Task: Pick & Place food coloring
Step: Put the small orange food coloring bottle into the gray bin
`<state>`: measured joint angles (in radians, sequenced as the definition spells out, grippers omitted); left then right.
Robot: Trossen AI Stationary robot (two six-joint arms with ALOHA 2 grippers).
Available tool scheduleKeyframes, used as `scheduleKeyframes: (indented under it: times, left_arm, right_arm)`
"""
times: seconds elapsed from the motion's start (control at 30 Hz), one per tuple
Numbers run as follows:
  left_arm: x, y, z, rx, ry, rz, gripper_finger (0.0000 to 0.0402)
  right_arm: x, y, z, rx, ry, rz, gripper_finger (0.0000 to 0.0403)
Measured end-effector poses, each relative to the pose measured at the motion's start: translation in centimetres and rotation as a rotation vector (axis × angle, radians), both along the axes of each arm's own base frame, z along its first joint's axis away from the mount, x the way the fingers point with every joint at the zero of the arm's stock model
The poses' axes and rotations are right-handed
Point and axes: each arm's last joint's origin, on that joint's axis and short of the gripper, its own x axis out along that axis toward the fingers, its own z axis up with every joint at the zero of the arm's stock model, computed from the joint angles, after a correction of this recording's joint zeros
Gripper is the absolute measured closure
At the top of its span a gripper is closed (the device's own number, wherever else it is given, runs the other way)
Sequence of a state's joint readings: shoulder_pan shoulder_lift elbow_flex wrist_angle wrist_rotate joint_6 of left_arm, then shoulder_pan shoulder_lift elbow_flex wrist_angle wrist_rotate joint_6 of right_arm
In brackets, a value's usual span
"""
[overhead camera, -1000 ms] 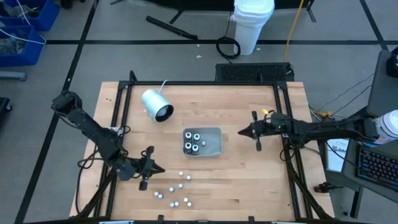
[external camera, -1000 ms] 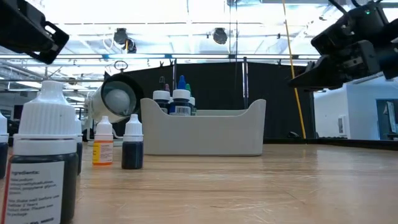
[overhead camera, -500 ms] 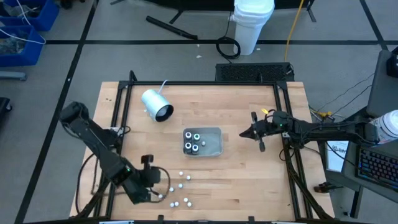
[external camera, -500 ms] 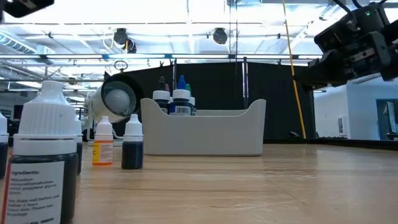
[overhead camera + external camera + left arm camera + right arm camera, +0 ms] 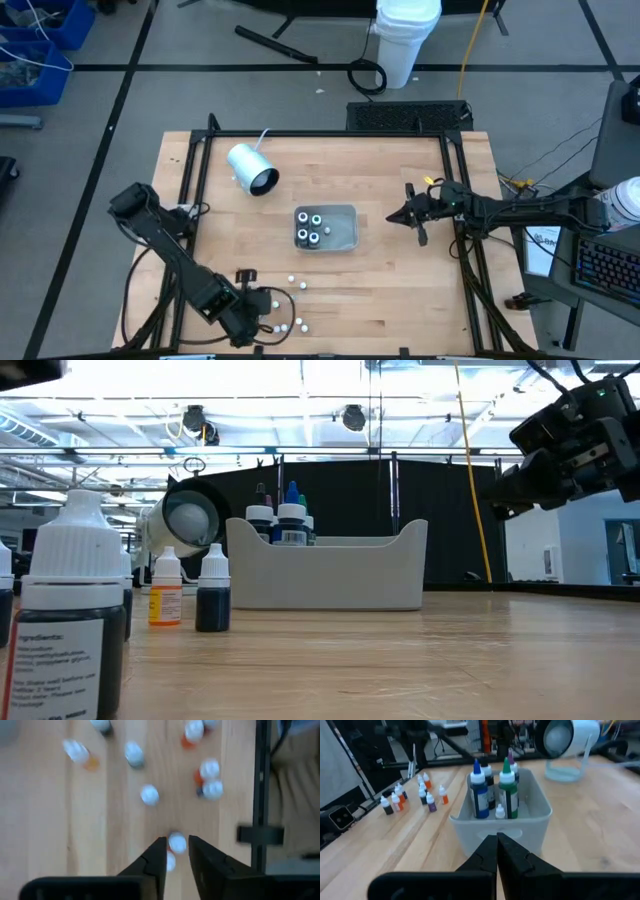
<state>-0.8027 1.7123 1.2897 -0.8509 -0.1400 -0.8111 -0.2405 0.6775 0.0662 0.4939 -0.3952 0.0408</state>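
Currently the left pincer (image 5: 176,854) hangs over the loose food coloring (image 5: 283,312) at the surface's (image 5: 400,300) near edge, fingers slightly parted around one white-capped bottle (image 5: 177,842), positioned for pickup. Right pincer (image 5: 497,845) waits closed, beside the tray (image 5: 350,240). Several bottles stand inside the tray.

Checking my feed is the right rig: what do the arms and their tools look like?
Two slim black jointed arms. The left tool and the right tool each end in two dark, tapering fingers on a black crossbar. Thin dark cables trail beside both arms.
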Motion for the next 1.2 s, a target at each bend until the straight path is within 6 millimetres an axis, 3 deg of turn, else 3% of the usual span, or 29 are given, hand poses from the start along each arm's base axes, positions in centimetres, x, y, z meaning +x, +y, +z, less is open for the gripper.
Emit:
scheduleKeyframes:
  times: [0.23,0.5,0.97,1.2]
  left_arm:
    - [-1.2,-0.2,-1.2,0.037,0.055,-0.052,0.026]
    - [-1.4,-0.4,-1.2,0.036,0.052,-0.039,0.0225]
    - [-2.3,0.2,-2.9,0.063,0.113,-0.081,0.0217]
    - [-1.7,0.4,-3.6,0.021,0.093,-0.133,0.0217]
  right_arm:
    - [0.1,0.0,1.0,-0.059,-0.105,0.004,0.0403]
    - [0.1,0.0,1.1,-0.047,-0.121,0.002,0.0403]
    - [0.1,0.0,0.9,-0.022,-0.095,0.0,0.0403]
    - [0.1,0.0,0.9,-0.029,-0.097,0.001,0.0403]
